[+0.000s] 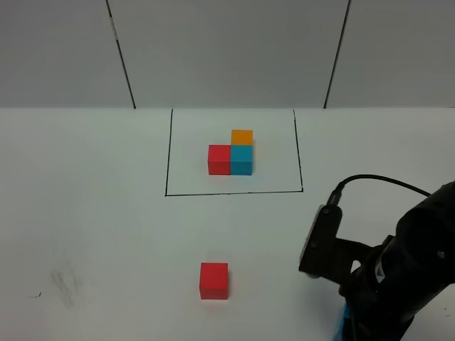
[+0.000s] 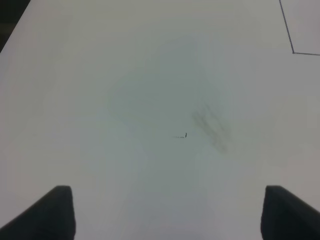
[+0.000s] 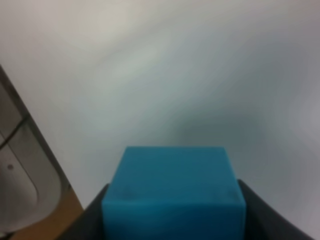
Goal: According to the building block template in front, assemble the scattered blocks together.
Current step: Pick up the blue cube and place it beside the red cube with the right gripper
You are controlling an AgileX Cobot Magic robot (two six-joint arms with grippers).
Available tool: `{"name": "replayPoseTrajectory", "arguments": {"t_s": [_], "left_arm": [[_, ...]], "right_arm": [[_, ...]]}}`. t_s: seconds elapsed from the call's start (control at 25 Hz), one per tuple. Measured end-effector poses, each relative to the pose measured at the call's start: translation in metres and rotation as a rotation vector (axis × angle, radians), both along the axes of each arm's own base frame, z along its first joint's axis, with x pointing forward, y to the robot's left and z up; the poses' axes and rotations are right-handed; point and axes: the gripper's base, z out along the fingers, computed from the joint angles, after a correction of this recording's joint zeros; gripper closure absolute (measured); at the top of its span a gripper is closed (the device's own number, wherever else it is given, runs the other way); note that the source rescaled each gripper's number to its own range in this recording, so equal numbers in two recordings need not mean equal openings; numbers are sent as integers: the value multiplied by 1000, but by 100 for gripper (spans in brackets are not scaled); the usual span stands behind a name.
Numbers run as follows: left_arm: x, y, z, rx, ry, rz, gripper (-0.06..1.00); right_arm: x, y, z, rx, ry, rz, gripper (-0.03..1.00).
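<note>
The building block template [image 1: 232, 158] is a small red, blue and orange cube cluster inside a black-line rectangle at the back centre. A loose red block [image 1: 213, 280] sits alone on the table in front of it. My right gripper [image 3: 172, 222] is shut on the loose blue block [image 3: 174, 192], its dark fingers [image 3: 92, 220] pressing both sides. In the exterior view only a blue sliver [image 1: 343, 324] shows under the right arm [image 1: 384, 273] at the bottom right. My left gripper [image 2: 167, 215] is open and empty over bare table. The loose orange block is out of view.
A faint grey smudge [image 1: 65, 288] marks the table at the front left and also shows in the left wrist view [image 2: 212, 125]. The right wrist view shows the table's edge [image 3: 37, 150] close to the held block.
</note>
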Motion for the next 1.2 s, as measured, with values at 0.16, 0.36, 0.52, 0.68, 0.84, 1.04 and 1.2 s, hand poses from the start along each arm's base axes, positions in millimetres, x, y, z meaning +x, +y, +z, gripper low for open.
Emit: {"name": "replayPoseTrajectory", "arguments": {"t_s": [0.16,0.36,0.52,0.68,0.84,1.04,1.2], "left_arm": [[0,0,0,0,0,0,-4],[0,0,0,0,0,0,-4],[0,0,0,0,0,0,-4],[0,0,0,0,0,0,-4],[0,0,0,0,0,0,-4],[0,0,0,0,0,0,-4],[0,0,0,0,0,0,-4]], "right_arm": [[-1,6,1,-27,-64,138,73],[9,10,4,-15,-205,263,73],[14,16,14,-19,-268,399,73],[24,24,33,-55,-255,483,73],[46,44,45,-75,-222,494,73],[74,69,24,-123,-123,498,73],[88,85,6,-100,-83,494,73]]}}
